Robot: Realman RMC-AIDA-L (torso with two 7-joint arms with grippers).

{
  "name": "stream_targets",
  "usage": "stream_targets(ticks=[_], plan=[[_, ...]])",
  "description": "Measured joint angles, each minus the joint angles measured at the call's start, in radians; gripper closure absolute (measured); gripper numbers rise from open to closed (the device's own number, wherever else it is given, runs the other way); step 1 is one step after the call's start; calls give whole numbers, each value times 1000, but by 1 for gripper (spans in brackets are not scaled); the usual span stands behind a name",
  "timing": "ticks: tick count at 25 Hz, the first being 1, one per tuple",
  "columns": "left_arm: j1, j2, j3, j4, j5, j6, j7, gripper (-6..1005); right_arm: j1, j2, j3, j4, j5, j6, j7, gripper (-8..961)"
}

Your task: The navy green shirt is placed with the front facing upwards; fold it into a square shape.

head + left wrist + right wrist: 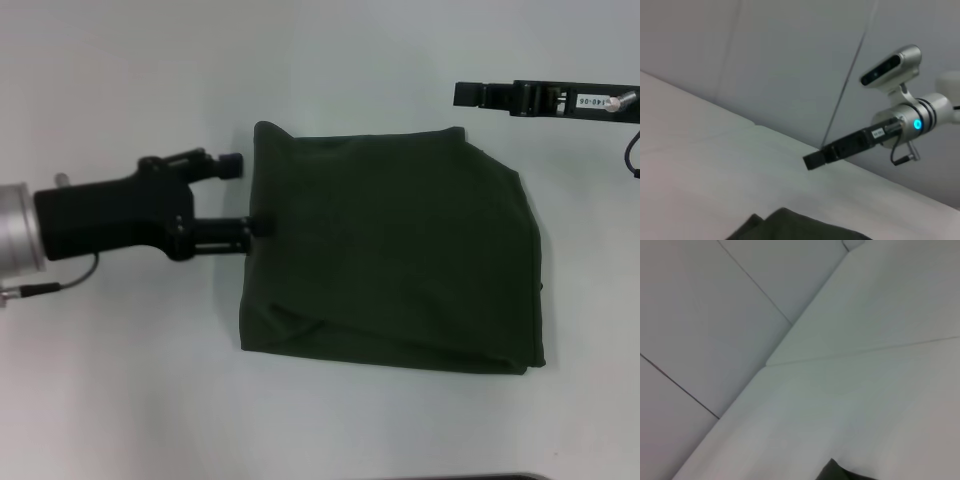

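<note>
Item: the navy green shirt [395, 250], dark olive cloth folded into a near-square block, plain side up, no print showing.
Position: lying flat at the middle of the white bench [120, 400], a little toward the robot's right.
Orientation: roughly as wide as it is deep, so no strong long axis; its edges run nearly square to the bench, the near edge sloping slightly downward toward the right side.
Surface: a diagonal fold ridge runs across the near left corner; the far right corner is rounded and soft.
Left gripper [245, 195]: level with the shirt's left edge, fingers spread apart, one tip at the far left corner and the other hovering above the cloth edge lower down; no cloth is pinched.
Right gripper [465, 94]: beyond the far right corner of the shirt, apart from it, pointing toward the left side; its fingers look closed together and hold nothing.
Surroundings: pale wall panels behind the bench.
</note>
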Motion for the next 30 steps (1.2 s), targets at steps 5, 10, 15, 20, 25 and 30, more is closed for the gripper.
stream_targets(ticks=[5,10,15,20,25,30], plan=[[-19,-1,58,-75,4,-17,65,94,-6,4,17,0,1,-6,-15,943],[-25,-1,78,-133,16,-20,92,95,-7,4,18,-1,1,3,-15,944],[-30,1,79,-199,24,-27,135,95,-7,5,19,0,0,8,-16,944],[-45,0,129,-255,24,-87,149,95,-3,8,19,1,-3,8,-16,944],[-57,-1,189,-284,24,-154,140,94,0,8,15,4,-4,7,-16,944],[-69,3,197,-300,68,-165,111,95,-1,8,17,5,-5,7,-16,944]])
